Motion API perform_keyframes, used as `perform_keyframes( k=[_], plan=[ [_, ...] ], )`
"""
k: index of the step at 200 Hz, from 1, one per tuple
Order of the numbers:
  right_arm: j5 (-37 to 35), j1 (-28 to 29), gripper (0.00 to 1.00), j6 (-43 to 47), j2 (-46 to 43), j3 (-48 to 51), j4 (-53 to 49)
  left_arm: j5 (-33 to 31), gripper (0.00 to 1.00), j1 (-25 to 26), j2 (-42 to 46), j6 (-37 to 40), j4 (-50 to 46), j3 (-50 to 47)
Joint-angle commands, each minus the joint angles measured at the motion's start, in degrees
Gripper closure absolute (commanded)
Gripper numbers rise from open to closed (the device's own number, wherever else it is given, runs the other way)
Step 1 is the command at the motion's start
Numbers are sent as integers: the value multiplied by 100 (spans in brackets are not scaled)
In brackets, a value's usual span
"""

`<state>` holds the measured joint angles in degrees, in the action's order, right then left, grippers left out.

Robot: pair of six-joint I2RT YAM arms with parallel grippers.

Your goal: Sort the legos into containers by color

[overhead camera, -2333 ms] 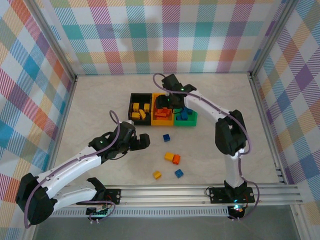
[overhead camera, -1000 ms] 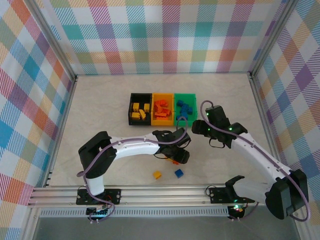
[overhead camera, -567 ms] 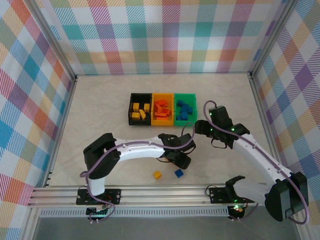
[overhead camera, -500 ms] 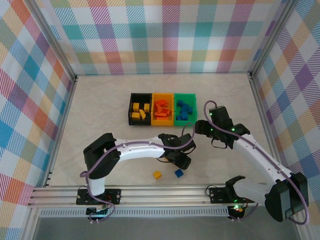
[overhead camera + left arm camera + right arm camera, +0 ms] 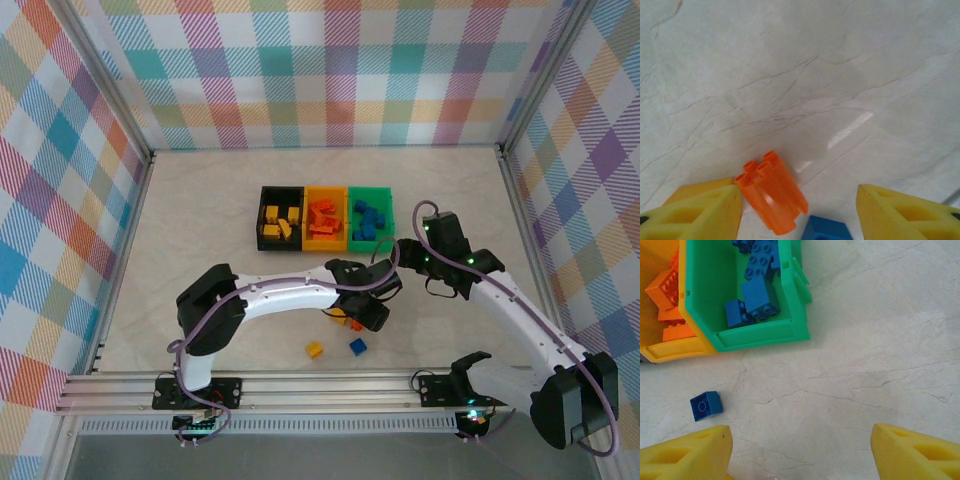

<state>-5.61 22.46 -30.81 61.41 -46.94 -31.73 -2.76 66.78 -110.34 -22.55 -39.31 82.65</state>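
Left gripper, spread wide, straddles an orange lego near one finger; centring first should steady the pinch.

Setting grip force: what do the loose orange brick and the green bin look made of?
Orange brick: likely hard moulded plastic, glossy, with a highlight on its side. Green bin: probably plastic too, smooth with a dull sheen and a crisp moulded rim.

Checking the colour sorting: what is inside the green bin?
The green bin holds a loose heap of blue bricks; no other colour shows among them. Its floor is only partly covered, and its far end runs off the right wrist picture.
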Motion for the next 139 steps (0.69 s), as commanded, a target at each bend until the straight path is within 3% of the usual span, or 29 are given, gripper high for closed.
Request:
perform_keyframes(
  k=[1,44,69,93,139],
  plan=[
    [102,-47,26,32,-111,101,28,-235,32,67,-263,156,-445,232],
    [104,-110,26,53,-181,146,50,-76,37,87,-337,138,-538,223],
    [152,-162,26,54,-199,185,107,295,45,144,-388,202,-437,229],
    [204,-207,26,49,-182,194,126,210,56,224,-526,251,-571,390],
    [258,-285,26,57,-252,221,123,-76,45,254,-740,351,-725,501]
  ],
)
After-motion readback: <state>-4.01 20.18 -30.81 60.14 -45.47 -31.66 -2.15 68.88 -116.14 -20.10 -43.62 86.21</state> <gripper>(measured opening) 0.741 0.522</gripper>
